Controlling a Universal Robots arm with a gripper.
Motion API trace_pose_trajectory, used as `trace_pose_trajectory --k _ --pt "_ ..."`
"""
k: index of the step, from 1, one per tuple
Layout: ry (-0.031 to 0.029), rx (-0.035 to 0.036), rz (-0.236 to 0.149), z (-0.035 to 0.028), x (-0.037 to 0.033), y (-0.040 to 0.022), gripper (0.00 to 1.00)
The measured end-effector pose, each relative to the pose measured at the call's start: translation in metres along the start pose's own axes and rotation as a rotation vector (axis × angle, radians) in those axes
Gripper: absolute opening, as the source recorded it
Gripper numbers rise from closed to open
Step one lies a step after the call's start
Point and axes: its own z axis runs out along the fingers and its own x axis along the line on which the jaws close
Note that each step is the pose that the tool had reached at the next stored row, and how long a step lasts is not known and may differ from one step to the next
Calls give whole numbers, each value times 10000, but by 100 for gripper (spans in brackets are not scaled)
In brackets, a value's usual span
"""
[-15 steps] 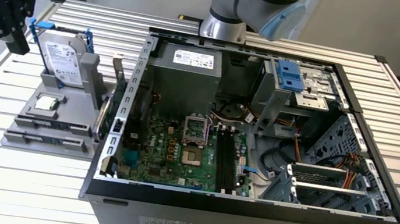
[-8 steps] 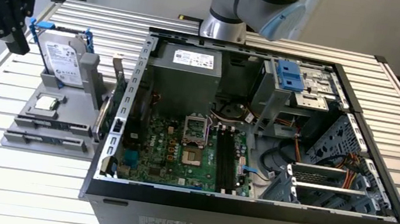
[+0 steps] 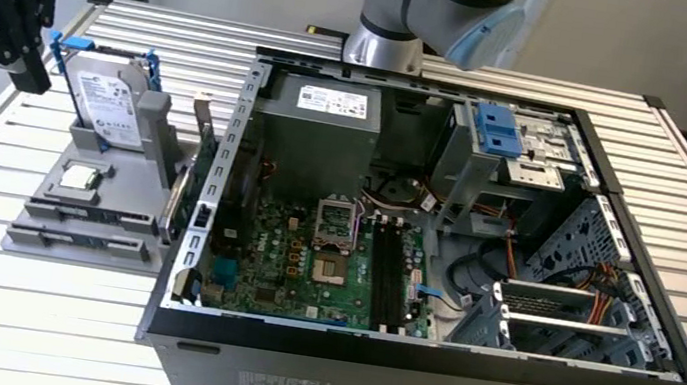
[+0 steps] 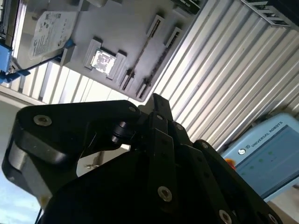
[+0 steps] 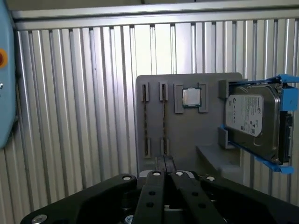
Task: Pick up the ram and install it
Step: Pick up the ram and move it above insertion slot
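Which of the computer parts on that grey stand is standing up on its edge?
The boxy silver hard drive stands on edge. The small square CPU chip in front of it lies flat.

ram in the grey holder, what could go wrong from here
The ram stands on edge in a narrow slot of the holder; a slightly off descent could strike or bend it. The gripper is shut, so it would hit the edge, not straddle it. The CPU sits close by.

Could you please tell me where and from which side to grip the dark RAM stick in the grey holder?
Probably grip the thin dark RAM stick mid-length across its flat faces, coming from above: it stands on edge in the grey slotted holder, brackets covering both ends.
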Motion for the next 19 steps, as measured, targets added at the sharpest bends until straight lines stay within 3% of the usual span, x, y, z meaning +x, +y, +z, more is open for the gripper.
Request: trace_pose_trajectory --k 3,4,19 --pt "0 0 -31 0 0 0 0" --pt "0 0 -42 0 0 0 100" --pt "1 2 -182 0 0 0 100"
